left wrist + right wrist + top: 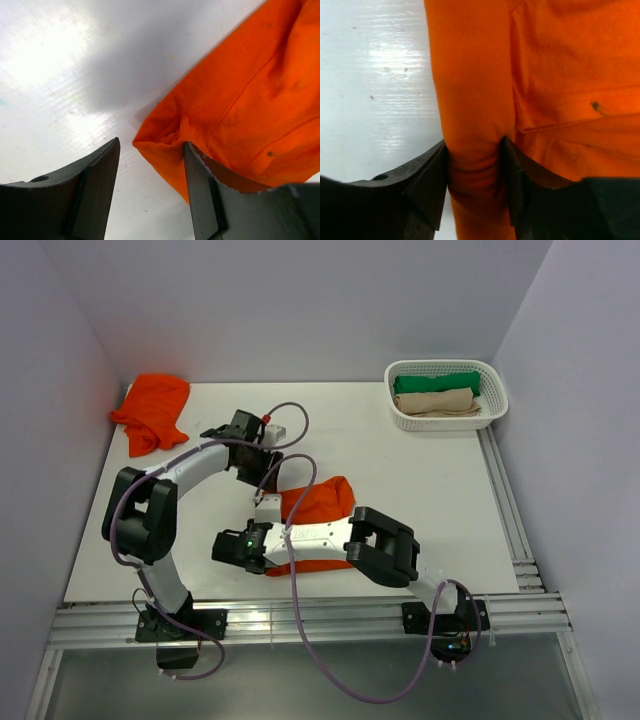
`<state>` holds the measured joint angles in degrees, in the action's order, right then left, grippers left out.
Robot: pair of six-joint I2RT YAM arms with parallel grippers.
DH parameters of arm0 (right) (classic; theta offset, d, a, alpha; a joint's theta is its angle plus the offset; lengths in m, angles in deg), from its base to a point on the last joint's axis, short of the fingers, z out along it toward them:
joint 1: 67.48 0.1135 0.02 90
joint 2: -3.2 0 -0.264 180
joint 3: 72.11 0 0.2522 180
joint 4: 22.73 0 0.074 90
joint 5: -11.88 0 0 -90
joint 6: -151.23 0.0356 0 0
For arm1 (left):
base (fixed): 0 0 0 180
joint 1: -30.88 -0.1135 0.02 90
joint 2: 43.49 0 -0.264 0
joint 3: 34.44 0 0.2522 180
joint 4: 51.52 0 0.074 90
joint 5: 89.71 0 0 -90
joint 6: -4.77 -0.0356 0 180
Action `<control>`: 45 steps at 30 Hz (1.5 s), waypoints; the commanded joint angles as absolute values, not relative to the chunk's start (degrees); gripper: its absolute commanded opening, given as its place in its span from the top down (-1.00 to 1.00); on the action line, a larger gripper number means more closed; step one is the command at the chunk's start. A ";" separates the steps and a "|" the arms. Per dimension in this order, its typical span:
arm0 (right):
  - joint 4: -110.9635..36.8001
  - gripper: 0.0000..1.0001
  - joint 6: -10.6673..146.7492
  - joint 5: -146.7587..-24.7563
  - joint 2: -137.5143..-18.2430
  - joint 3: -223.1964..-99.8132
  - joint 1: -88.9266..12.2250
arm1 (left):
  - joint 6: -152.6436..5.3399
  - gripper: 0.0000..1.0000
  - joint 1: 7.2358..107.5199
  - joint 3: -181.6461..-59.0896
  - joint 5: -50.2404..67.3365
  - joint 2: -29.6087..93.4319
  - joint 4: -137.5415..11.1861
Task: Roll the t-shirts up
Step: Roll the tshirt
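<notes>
One orange t-shirt (325,502) lies bunched in the middle of the table, partly under the arms. A second orange t-shirt (152,410) lies crumpled at the back left corner. My left gripper (262,472) is open at the middle shirt's upper left corner. In the left wrist view a corner of the shirt (240,100) lies between the jaws of the gripper (150,165), against the right finger (200,190). My right gripper (235,548) is shut on a rolled edge of the same shirt (470,100); the roll fills the gap of the gripper (472,165).
A white mesh basket (497,390) stands at the back right with a green cloth (436,383) and a beige cloth (440,404) in it. Purple cables loop over both arms. Metal rails run along the table's front and right edges.
</notes>
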<state>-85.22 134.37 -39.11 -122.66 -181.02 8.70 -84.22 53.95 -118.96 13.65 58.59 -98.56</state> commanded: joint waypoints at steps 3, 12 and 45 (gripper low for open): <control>-76.52 0.13 135.06 -42.78 -117.58 -172.28 7.58 | -86.63 -0.19 51.45 -124.75 17.16 57.49 -101.40; -36.72 0.32 132.33 -55.60 -103.25 -145.48 1.97 | -89.98 -0.18 49.86 -120.63 24.09 53.89 -100.79; -34.70 -0.09 138.48 -56.68 -99.37 -137.78 -0.07 | -86.11 0.50 54.16 -114.03 14.27 58.64 -94.81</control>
